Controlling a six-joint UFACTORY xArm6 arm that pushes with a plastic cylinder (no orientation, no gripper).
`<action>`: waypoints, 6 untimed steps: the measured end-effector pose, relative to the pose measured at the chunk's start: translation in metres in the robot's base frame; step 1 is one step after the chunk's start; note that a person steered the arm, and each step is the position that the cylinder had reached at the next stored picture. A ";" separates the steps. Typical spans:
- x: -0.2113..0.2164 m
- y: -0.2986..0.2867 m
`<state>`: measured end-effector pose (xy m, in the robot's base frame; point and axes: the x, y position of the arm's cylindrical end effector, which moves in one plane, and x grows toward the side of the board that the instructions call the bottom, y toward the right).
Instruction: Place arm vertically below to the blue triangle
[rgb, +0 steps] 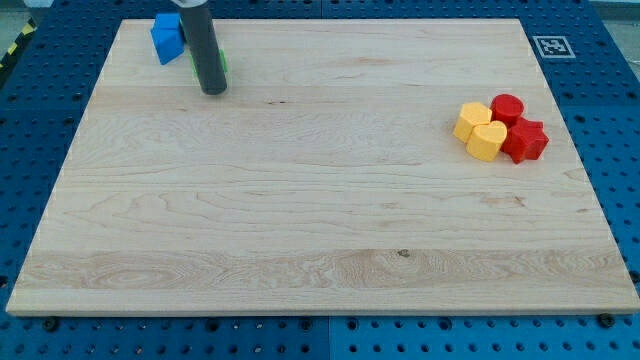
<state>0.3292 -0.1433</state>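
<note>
A blue block (167, 37), its shape hard to make out, lies at the view's top left on the wooden board (320, 220). My dark rod comes down from the view's top just right of it; my tip (213, 90) rests on the board, to the right of and below the blue block. A green block (222, 62) is mostly hidden behind the rod, only slivers showing.
At the view's right lies a cluster: two yellow blocks (472, 119) (487, 141), a red round block (507, 107) and a red star-like block (526, 140). A fiducial tag (551, 46) sits at the board's top right corner.
</note>
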 end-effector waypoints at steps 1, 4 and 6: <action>-0.017 -0.007; -0.021 -0.019; -0.020 -0.099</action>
<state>0.3097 -0.2419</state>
